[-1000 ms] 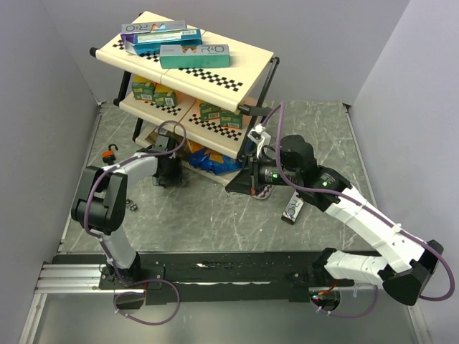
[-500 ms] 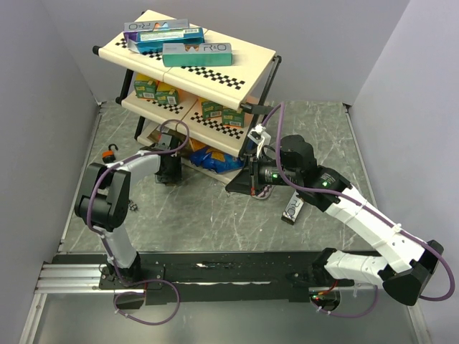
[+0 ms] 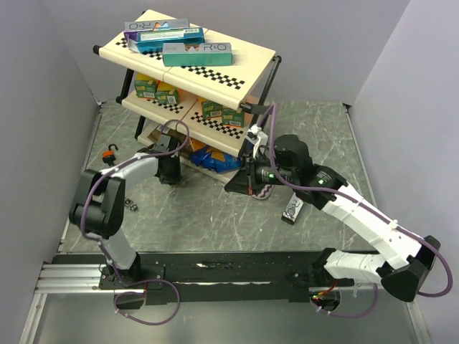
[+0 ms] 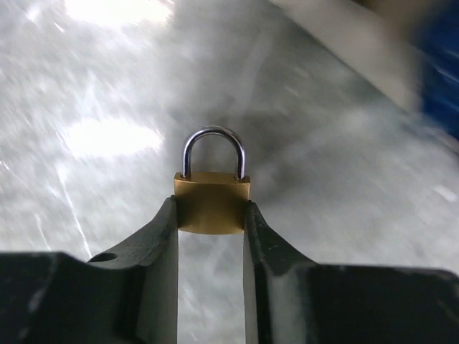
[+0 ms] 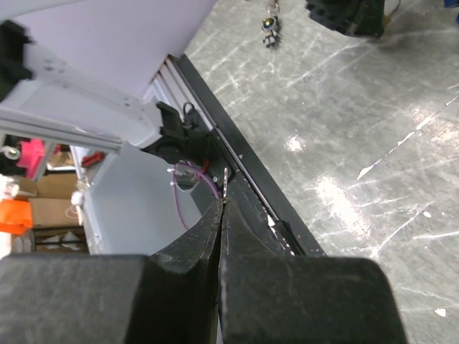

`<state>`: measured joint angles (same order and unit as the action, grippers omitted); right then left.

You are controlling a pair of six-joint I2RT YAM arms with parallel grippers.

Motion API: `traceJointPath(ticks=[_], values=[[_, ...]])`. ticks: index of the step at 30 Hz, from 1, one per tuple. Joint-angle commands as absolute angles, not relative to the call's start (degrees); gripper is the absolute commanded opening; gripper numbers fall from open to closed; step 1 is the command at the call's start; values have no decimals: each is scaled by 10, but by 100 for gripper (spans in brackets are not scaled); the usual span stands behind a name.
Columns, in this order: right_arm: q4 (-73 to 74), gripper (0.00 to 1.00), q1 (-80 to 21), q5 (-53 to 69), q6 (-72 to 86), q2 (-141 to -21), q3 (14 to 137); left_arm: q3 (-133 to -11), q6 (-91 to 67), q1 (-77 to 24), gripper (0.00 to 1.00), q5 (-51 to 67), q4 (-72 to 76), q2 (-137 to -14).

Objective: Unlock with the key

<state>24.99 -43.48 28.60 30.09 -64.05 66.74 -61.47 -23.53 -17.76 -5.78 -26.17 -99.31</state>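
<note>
Brass, smooth and rigid, the padlock (image 4: pixel 212 201) is sitting pinched by its two side edges between the jaws of the left gripper (image 4: pixel 211 215), low over the table (image 3: pixel 215 215) just in front of the left end of the shelf rack (image 3: pixel 247 61). Its steel shackle (image 4: pixel 213 130) is closed and pointing away from the wrist. The lock is looking small but dense, and its polished sides are likely making for a slippery hold that could twist under a turning key. Gripping the body rather than the shackle appears the sounder choice. No keyhole is showing. In front of the rack's right end, well apart from the lock, the right gripper (image 5: pixel 221 204) is keeping its jaws pressed together on a thin metal sliver that looks to be the key (image 5: pixel 224 180), light, stiff and easy to tilt. A blue bag (image 3: pixel 208 161) is lying on the rack's bottom tier near the lock, and the rack's legs are crowding the space between the arms. A small red padlock (image 3: pixel 109 153) is resting off the rack's left side, a small astronaut keychain (image 3: pixel 131 206) in front of its left end, and a white and grey box in front of its right end.
</note>
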Motion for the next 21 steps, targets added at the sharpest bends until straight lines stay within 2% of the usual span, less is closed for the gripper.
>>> traceJointPath(ticks=[1, 8, 15, 21], values=[[249, 0, -462, 254, 280, -663, 702, -618, -293, -188, 1, 31, -276, -875], [248, 0, -552, 142, 283, -731, 746, -624, -428, -188, 1, 132, -284, -729], [200, 0, -571, 69, 301, -765, 764, -578, -630, -188, 1, 218, -241, -613], [195, 0, -577, 30, 294, -791, 779, -558, -685, -188, 1, 207, -263, -547]])
